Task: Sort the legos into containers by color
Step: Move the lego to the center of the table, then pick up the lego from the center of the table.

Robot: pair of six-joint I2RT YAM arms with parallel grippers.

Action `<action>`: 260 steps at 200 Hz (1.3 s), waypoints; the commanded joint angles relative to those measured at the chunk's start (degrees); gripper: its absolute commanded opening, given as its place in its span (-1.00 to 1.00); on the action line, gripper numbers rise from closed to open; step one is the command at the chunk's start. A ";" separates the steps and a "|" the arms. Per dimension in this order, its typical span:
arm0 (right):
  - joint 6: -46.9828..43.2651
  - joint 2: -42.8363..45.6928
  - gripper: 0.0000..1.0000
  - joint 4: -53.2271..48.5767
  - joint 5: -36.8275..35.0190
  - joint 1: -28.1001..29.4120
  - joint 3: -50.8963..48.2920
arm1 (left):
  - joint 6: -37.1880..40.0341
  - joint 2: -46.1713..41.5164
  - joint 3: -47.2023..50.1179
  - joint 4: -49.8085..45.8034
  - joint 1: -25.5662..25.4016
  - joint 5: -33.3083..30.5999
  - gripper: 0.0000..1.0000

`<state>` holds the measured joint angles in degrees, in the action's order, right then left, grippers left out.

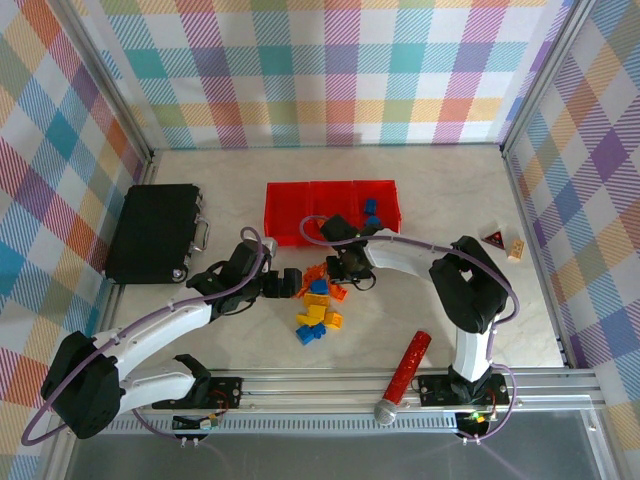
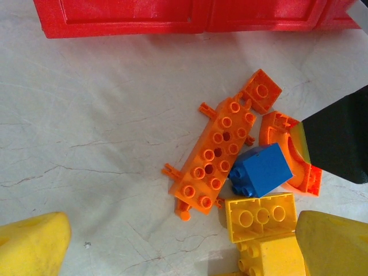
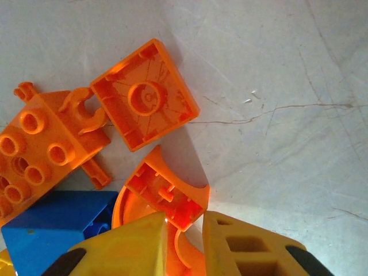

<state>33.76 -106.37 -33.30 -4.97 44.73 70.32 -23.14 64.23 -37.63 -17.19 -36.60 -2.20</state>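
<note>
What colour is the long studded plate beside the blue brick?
Orange; the long plate shows best in the left wrist view.

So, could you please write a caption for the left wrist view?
Left gripper open above mixed orange, blue and yellow bricks on the table, red bins behind.

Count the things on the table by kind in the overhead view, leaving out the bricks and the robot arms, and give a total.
Red bins: 3
Black case: 1
Red glitter microphone: 1
Tan block: 1
Dark triangular piece: 1
Total: 7
</note>
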 commanded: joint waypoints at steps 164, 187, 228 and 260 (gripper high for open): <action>1.99 5.60 0.13 -7.97 -2.88 -0.52 1.31 | -0.86 -3.17 1.68 0.27 0.65 -1.60 0.99; 2.51 4.22 0.20 -7.21 -1.87 -0.35 1.22 | -0.80 -3.82 1.77 -0.19 0.74 -2.15 0.99; 2.80 1.44 0.27 -7.08 -1.00 0.03 2.80 | -0.56 -4.90 1.77 -0.91 0.81 -2.84 0.99; 2.68 -0.71 0.28 -7.71 -1.17 0.10 4.20 | -0.47 -5.75 1.85 -1.48 0.74 -3.20 0.99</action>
<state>35.62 -105.54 -39.99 -6.79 44.38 72.07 -23.14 59.92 -36.86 -17.76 -36.45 -4.19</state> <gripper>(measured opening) 0.637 0.996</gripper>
